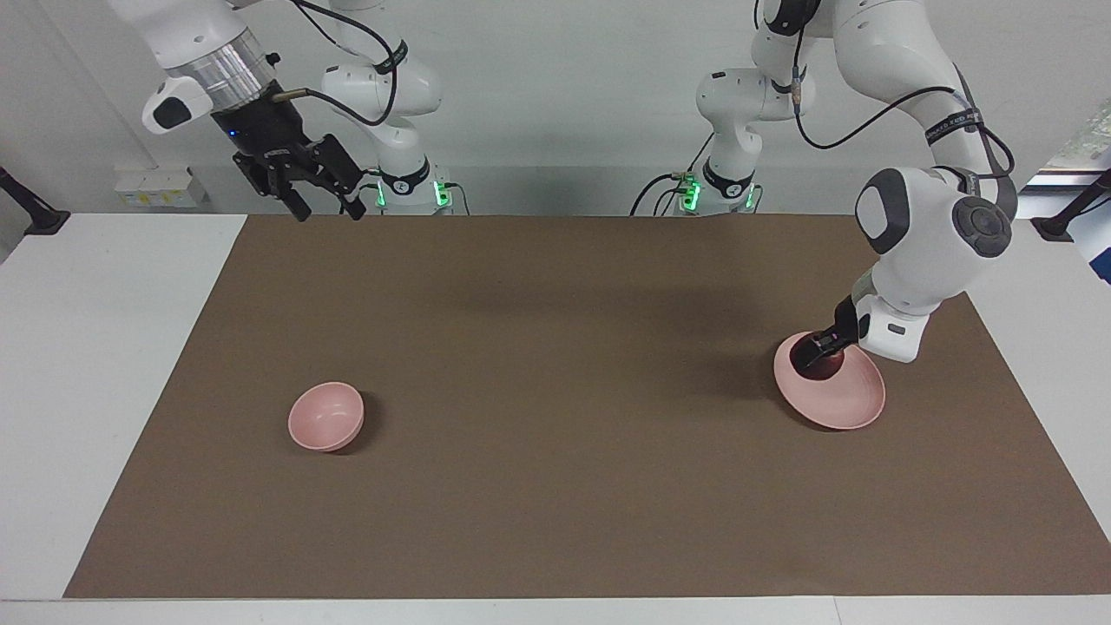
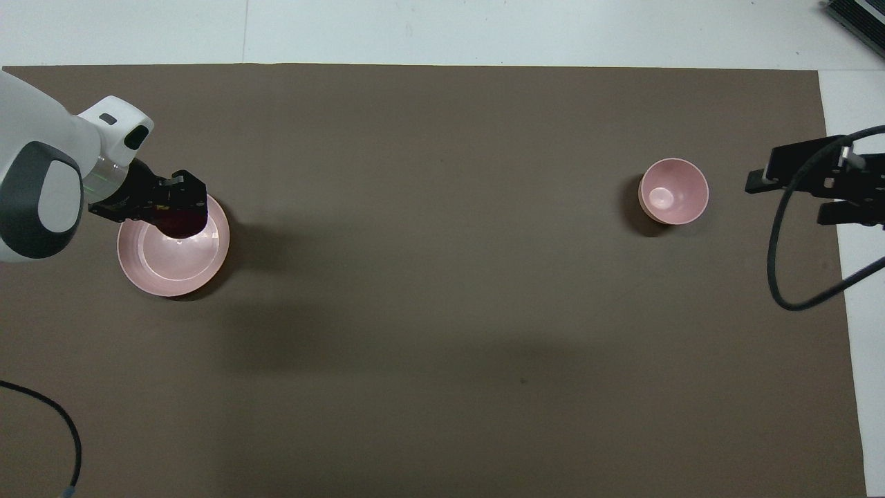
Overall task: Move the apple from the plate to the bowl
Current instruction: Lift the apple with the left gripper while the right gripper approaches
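The dark red apple [image 1: 825,365] [image 2: 182,223] hangs just above the pale pink plate [image 1: 840,401] [image 2: 173,266], which lies toward the left arm's end of the table. My left gripper [image 1: 818,349] [image 2: 181,206] is shut on the apple from above and hides most of it. The small deep pink bowl [image 1: 325,417] [image 2: 674,191] stands toward the right arm's end and holds nothing. My right gripper [image 1: 328,208] [image 2: 788,202] hangs open in the air over the brown mat's edge at that end, holding nothing.
A brown mat [image 1: 555,486] covers most of the white table. A black cable [image 2: 795,277] loops down from the right arm, and another cable [image 2: 48,415] hangs from the left arm above the mat.
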Robot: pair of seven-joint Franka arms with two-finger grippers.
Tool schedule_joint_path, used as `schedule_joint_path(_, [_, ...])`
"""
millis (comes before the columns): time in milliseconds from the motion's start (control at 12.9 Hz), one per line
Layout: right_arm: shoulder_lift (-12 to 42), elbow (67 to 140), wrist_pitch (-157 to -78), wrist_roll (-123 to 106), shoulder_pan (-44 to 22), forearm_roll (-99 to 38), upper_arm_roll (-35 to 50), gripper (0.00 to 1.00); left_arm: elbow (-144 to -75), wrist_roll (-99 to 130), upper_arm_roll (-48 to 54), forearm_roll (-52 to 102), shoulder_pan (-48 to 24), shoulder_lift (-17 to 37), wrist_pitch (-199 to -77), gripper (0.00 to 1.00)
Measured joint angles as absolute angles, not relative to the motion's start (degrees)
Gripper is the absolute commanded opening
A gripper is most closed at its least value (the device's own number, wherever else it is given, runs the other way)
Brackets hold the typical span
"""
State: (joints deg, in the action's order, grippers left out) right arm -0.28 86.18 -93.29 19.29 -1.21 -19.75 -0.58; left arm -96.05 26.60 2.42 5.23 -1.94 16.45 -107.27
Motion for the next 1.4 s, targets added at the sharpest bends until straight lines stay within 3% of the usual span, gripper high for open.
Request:
schedule_joint_path(310, [-1.1,91.5,-99.7,19.3,-3.7,-29.7,-0.1,1.0,-96.1,34.0,2.6,6.0,-4.0,16.5,-107.2,0.0])
schedule_joint_path(853, [-2.3,103.0,-113.0,14.7,-8.9,-48.3,0.0,1.0,-95.9,44.8,4.5,21.5,-7.6,16.3,-107.1,0.0])
schedule_joint_path(1396, [-0.8,113.0,-127.6,2.2,-17.3,-64.1,0.1,1.0,-96.0,51.4,7.8,46.7,-9.1,16.3,-106.4,0.0])
